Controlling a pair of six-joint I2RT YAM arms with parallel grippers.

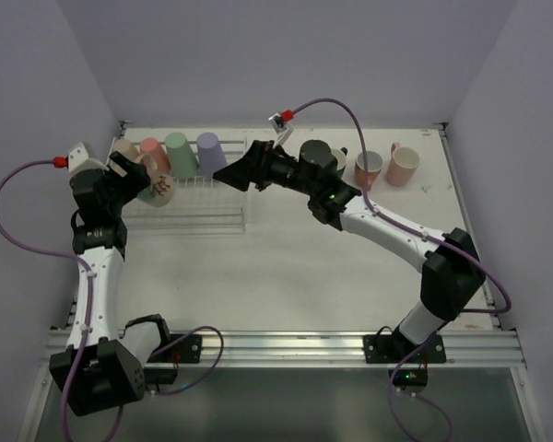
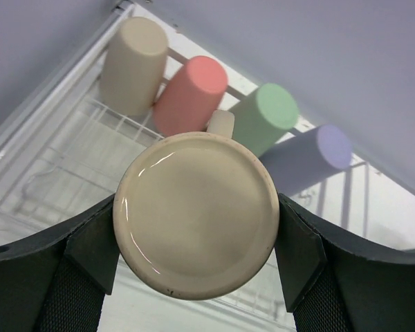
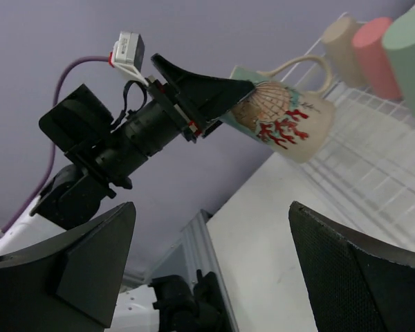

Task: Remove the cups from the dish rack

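My left gripper [image 1: 134, 173] is shut on a cream mug with a seashell and coral print [image 1: 158, 187] and holds it tilted above the left end of the white wire dish rack [image 1: 203, 207]. In the left wrist view the mug's round base [image 2: 197, 214] fills the space between my fingers [image 2: 90, 242]. A beige tumbler [image 2: 131, 62], a salmon one [image 2: 190, 93], a mint green one [image 2: 266, 117] and a lilac one [image 2: 311, 155] lie in the rack [image 2: 62, 162]. My right gripper [image 1: 232, 173] is open and empty at the rack's right end. The right wrist view shows the held mug [image 3: 283, 117].
A dark green mug [image 1: 318, 157], a salmon mug [image 1: 367, 168] and a pink mug [image 1: 404, 166] stand on the table at the back right, outside the rack. The back wall is close behind the rack. The right arm stretches across the table's middle.
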